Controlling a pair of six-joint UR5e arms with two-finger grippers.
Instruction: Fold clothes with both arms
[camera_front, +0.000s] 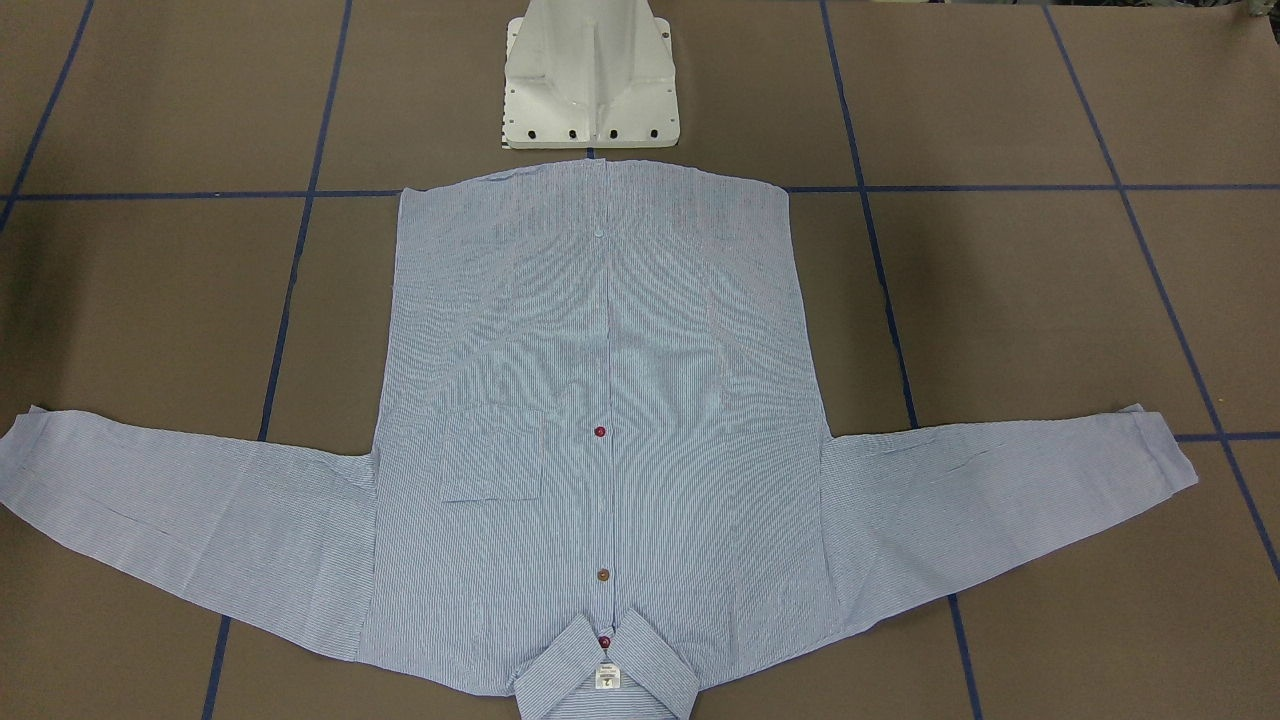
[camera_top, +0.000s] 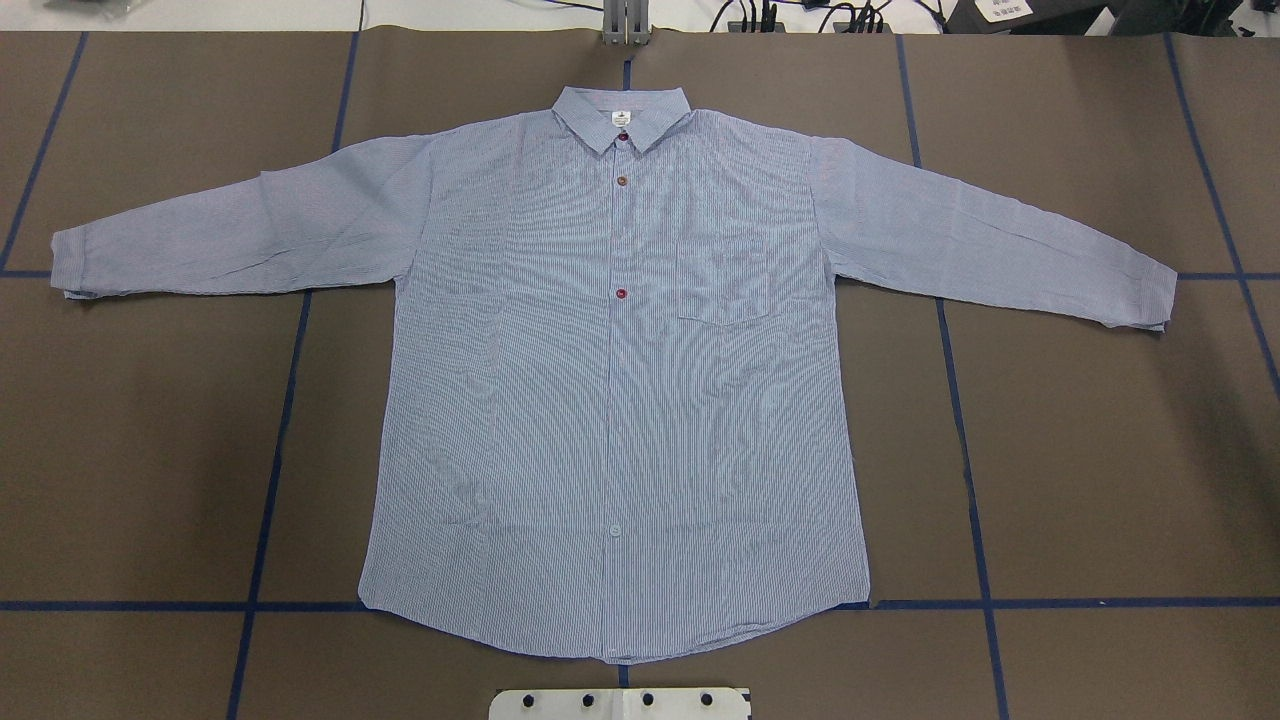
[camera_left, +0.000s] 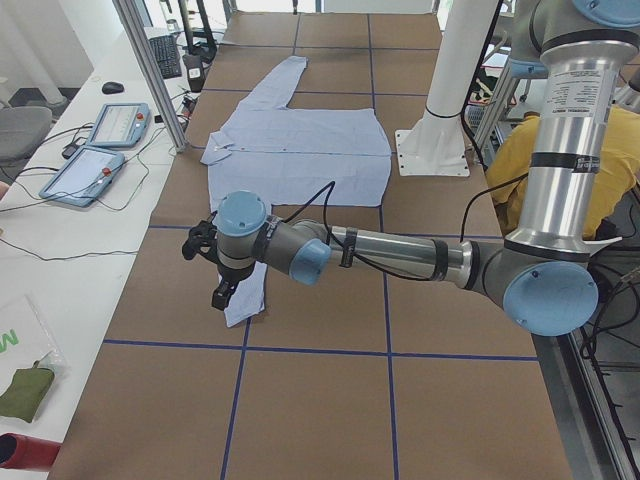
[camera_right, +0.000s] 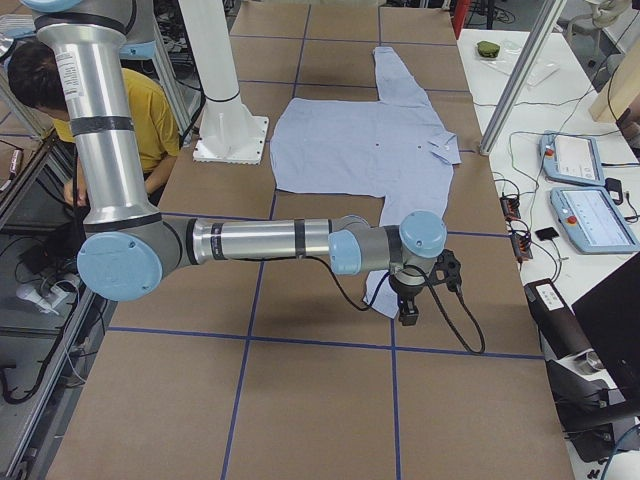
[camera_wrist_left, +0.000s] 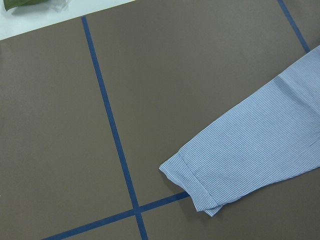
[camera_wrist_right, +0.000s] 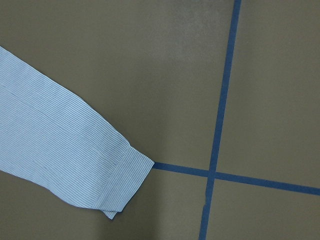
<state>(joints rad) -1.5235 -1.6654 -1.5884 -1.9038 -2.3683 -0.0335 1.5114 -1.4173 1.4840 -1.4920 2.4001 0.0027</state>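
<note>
Shirt (camera_top: 620, 400) flat mid-frame on the table (camera_top: 1100, 480), sleeves spread; no fold yet.
Left gripper (camera_left: 223, 292) and right gripper (camera_right: 408, 308) hang over the cuffs (camera_wrist_left: 192, 186); open or closed, I cannot tell. Probably best: pinch both cuffs squarely, lift together, lay sleeves inward without dragging the body.

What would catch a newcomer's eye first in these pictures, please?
The light blue-and-white striped button shirt lies spread flat, front up, across the brown blue-taped table, sleeves stretched to both sides. The grey-and-silver jointed left arm reaches out above one sleeve end, the matching right arm above the other.
</note>
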